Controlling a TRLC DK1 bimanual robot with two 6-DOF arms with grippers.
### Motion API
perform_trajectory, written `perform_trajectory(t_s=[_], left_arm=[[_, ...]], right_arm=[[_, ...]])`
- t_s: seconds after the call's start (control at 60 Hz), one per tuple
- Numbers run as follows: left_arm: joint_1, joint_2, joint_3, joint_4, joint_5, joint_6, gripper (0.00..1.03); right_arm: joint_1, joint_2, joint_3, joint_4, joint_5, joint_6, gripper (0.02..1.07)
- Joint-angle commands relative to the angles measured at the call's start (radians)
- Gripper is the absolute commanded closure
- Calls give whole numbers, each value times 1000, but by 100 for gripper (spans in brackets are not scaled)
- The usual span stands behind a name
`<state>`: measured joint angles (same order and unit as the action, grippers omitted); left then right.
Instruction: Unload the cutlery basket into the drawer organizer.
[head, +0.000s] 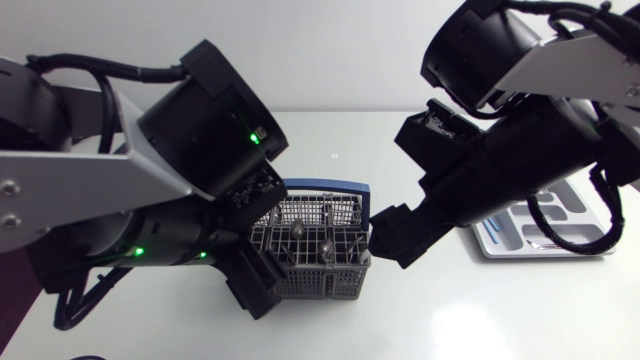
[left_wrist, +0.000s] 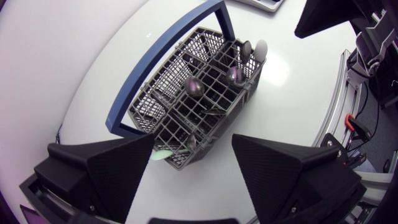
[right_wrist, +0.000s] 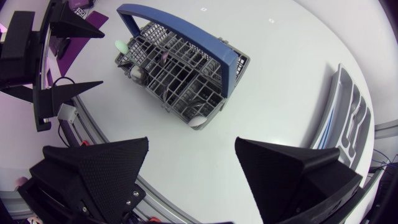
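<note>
Grey lattice with a blue handle (left_wrist: 160, 60) arched over it, the cutlery basket (head: 315, 245) stands near the middle of the white table (head: 480, 310). It holds several spoons (left_wrist: 194, 87), bowls up, in its compartments. The left gripper (left_wrist: 193, 146) hangs just over the basket's near corner with its fingers spread wide and nothing between them. The right gripper (right_wrist: 192, 143) waits off the basket's other side, also spread and empty. The main danger, as I judge it, is the two arms meeting over the basket, since both crowd the same small patch and either could strike the other on the way down. The broad wedge fingers also look wide for such narrow cells. A finger could catch the lattice or the handle and tip or drag the light basket, or close on two spoons at once. A spoon pinched only by its smooth bowl may slip on the way across. The drawer organizer (right_wrist: 341, 99) lies well apart, close to the table's right edge and partly hidden under the right arm in the head view. A careless set-down there could push it towards that edge. Bare table lies in front of the basket and between basket and organizer, giving the right arm an open path. The handle blocks a straight drop into the cells beneath it.
</note>
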<state>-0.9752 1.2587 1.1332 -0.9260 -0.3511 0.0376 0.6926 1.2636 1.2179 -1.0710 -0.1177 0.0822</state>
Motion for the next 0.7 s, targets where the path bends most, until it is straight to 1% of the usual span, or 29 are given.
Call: perform_trajectory(t_s=[0.0, 0.067, 0.117, 0.367, 0.4, 0.45, 0.517, 0.683], left_arm=[[-8, 25, 23, 4, -12, 5, 17], [-8, 30, 20, 4, -11, 4, 17], [-5, 36, 13, 4, -12, 1, 19], [9, 47, -44, 9, -12, -15, 20], [10, 50, -50, 13, -12, -15, 21], [21, 56, -58, 23, -14, -15, 25], [32, 57, -64, 27, -14, -15, 27], [58, 80, -107, 62, -28, -7, 27]], right_arm=[[8, 11, -35, 5, 9, 8, 7], [8, 8, -40, 5, 9, 8, 7], [10, 5, -43, 5, 9, 8, 7], [10, -9, -63, 9, 10, 7, 7], [10, -7, -63, 9, 10, 7, 7], [12, -9, -63, 9, 9, 8, 7], [15, -9, -64, 11, 9, 8, 7], [15, -9, -77, 19, 10, 8, 7]])
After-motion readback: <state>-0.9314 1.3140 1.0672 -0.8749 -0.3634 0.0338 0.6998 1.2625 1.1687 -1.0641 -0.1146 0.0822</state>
